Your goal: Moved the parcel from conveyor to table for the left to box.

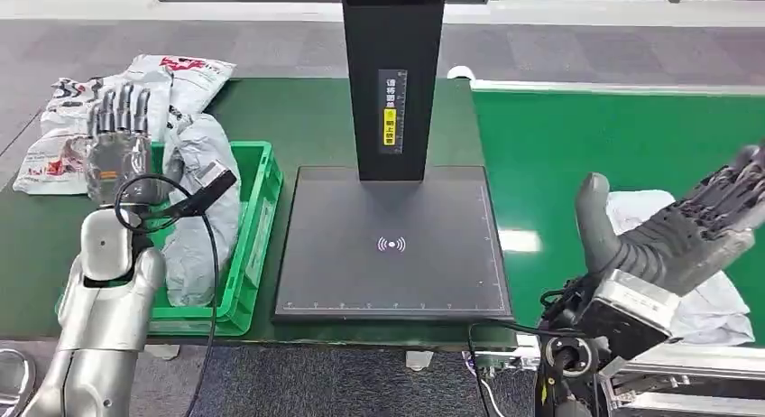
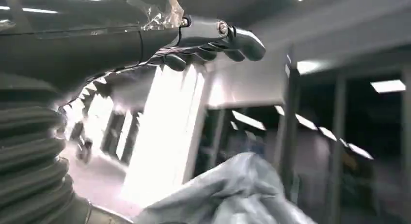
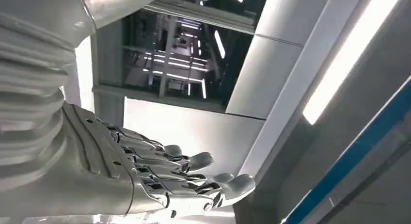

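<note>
A white crumpled parcel (image 1: 704, 282) lies on the green conveyor belt (image 1: 595, 137) at the right. My right hand (image 1: 672, 232) hovers just over its near side, fingers stretched out and thumb raised, holding nothing; the same hand (image 3: 160, 180) shows with spread fingers in the right wrist view. My left hand (image 1: 117, 142) is raised above the green crate (image 1: 257, 227) at the left, fingers straight up and empty. A grey parcel (image 1: 203, 209) lies in that crate, and the left wrist view shows it (image 2: 232, 195) below my left hand (image 2: 208, 40).
A black scanner platform (image 1: 392, 245) with a tall black post (image 1: 392, 74) stands in the table's middle, between the crate and the belt. Several white and grey parcels (image 1: 135, 101) are piled behind the crate at the far left.
</note>
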`<action>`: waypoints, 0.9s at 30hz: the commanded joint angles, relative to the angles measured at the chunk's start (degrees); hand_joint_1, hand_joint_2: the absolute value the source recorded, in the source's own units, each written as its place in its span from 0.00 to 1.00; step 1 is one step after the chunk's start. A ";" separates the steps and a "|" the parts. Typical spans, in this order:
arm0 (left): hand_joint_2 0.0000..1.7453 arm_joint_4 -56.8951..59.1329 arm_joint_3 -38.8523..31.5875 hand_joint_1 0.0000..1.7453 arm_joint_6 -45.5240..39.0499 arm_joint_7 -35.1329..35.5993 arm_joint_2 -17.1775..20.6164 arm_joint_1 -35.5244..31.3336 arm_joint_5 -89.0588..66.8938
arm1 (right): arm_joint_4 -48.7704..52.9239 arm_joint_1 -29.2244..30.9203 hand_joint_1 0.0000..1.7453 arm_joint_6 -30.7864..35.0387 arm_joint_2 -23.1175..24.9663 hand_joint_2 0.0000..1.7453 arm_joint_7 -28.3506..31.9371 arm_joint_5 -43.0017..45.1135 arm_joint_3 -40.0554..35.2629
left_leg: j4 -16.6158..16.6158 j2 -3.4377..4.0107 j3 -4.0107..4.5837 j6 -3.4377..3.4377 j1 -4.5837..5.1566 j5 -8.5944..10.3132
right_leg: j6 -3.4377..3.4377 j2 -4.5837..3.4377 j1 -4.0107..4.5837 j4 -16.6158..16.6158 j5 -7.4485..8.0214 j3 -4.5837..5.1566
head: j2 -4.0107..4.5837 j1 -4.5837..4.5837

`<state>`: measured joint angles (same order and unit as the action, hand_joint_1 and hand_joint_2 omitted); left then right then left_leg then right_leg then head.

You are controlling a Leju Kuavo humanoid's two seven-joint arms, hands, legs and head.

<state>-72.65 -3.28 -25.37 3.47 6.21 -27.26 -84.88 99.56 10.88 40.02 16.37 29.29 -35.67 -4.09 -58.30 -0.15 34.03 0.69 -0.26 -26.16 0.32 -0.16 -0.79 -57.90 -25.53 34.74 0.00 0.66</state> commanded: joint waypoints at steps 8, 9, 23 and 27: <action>1.00 3.46 5.95 0.00 8.09 -9.82 -4.71 -2.61 28.23 | -1.46 0.05 0.00 -0.02 -2.15 1.00 -3.81 -1.45 2.65 | 0.08 -0.23 -0.08 -0.01 -0.08 0.04 | -0.03 0.24 0.10 0.17 0.01 -0.22 | -0.02 0.00; 1.00 2.53 5.94 0.00 10.03 -11.33 -5.05 -2.25 32.87 | -1.80 0.06 0.00 -0.02 -2.71 1.00 -4.94 -1.78 2.34 | 0.04 -0.15 -0.04 -0.01 -0.03 0.03 | -0.03 0.16 0.04 0.08 0.01 -0.12 | 0.00 0.00; 1.00 -10.75 19.94 0.00 31.16 -12.55 -9.46 2.43 85.08 | -6.30 -1.53 0.00 -0.02 -5.96 1.00 -13.78 -3.20 3.55 | 0.10 -0.27 -0.07 -0.04 -0.04 0.02 | -0.02 0.32 0.06 0.22 0.00 -0.28 | 0.00 -0.02; 1.00 -8.73 24.72 0.00 33.31 -12.48 -10.16 1.97 90.22 | -8.57 -0.95 0.00 -0.02 -6.31 1.00 -15.71 -3.60 3.74 | 0.11 -0.28 -0.09 -0.05 -0.02 0.00 | -0.01 0.31 0.05 0.23 0.02 -0.29 | -0.02 0.00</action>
<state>-82.82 10.82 5.04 -9.24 -2.73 -23.51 -1.11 96.89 8.87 39.98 12.57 15.74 -38.77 -4.07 -58.32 -0.16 34.06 0.66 -0.21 -26.22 0.32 -0.14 -0.82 -57.89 -25.51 34.74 -0.02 0.66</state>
